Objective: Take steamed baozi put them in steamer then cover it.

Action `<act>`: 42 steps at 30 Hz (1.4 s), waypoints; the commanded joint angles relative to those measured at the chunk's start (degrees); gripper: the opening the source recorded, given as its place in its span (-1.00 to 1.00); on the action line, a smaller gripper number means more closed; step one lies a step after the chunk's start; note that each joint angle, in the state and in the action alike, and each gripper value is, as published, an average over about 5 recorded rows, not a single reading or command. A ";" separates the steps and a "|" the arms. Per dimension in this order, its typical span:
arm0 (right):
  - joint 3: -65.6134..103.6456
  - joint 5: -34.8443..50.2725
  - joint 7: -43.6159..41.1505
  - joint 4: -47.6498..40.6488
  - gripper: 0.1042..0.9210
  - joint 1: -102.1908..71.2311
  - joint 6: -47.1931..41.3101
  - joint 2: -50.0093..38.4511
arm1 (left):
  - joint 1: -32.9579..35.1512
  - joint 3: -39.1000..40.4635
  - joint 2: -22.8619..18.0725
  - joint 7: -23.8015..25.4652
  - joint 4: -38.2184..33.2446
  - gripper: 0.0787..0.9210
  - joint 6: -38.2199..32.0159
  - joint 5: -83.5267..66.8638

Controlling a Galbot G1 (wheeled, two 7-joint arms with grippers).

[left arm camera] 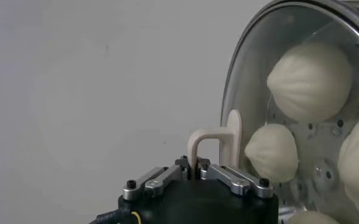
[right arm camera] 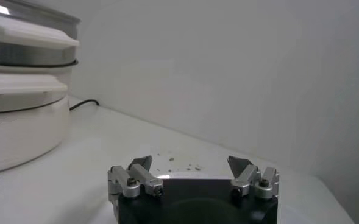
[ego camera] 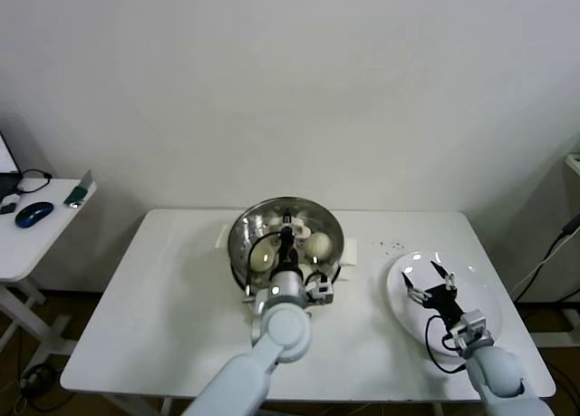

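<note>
The left gripper (left arm camera: 197, 172) has its jaws shut on the lid (left arm camera: 270, 36) handle, seemingly seating it over the buns (left arm camera: 310, 80) in the steamer (ego camera: 237, 239), mid-surface near the far edge. The right gripper (ego camera: 429, 283) idles, jaws open, above the plate (ego camera: 485, 294).

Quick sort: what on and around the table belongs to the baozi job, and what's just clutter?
Job:
- steamed baozi, in the steamer
- cover, left gripper shut on its handle
- right gripper, open above the white plate

Clutter:
- mouse on the side desk
- crumbs on the table
</note>
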 commanded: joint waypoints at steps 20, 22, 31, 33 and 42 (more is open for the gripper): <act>-0.32 -0.88 0.25 1.57 0.76 0.20 -6.53 -0.19 | 3.78 -1.68 8.18 4.62 -14.82 -0.04 2.76 -3.54; -0.19 -1.23 0.30 1.64 0.76 0.29 -7.70 -0.26 | 5.52 -2.38 9.37 4.87 -17.23 0.11 2.76 -4.55; 1.13 -0.49 1.50 3.13 0.76 0.08 -9.76 -0.09 | 14.88 -6.68 13.28 4.07 -27.57 0.69 2.76 -10.01; 1.35 -0.31 1.53 3.69 0.76 -0.18 -9.40 -0.13 | 16.38 -8.48 14.63 2.57 -29.86 0.74 2.65 -12.96; 3.07 0.32 0.68 5.30 0.76 -1.78 -7.55 0.06 | 28.30 -29.67 15.54 -20.40 -31.90 0.77 -15.93 -46.56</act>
